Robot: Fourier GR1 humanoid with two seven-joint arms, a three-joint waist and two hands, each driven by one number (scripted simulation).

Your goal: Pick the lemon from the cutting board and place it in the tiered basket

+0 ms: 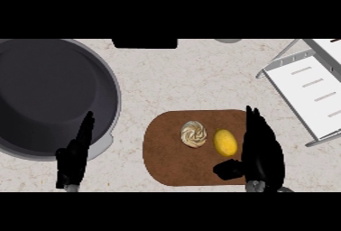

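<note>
The lemon [226, 142] is lying on the brown cutting board [174, 164], on its right half, with its long side running up and down the view. Just to its left a pale swirled pastry [193, 134] is sitting on the same board, close by but not touching the lemon. The right hand [261, 151] is hovering over the board's right edge, immediately to the right of the lemon, its fingers stretching straight toward the top of the view and its thumb poking out to the left below the fruit; the hand is open and is holding nothing, and a narrow strip of board is showing between it and the lemon. The left hand [75, 155] is resting at the lower left, fingers straight and pointing up, overlapping the rim of a large dark pot [47, 90] that is filling the upper left of the counter [186, 76]. The white tiered basket [313, 85] is standing at the upper right, well apart from the lemon and beyond the right hand.
</note>
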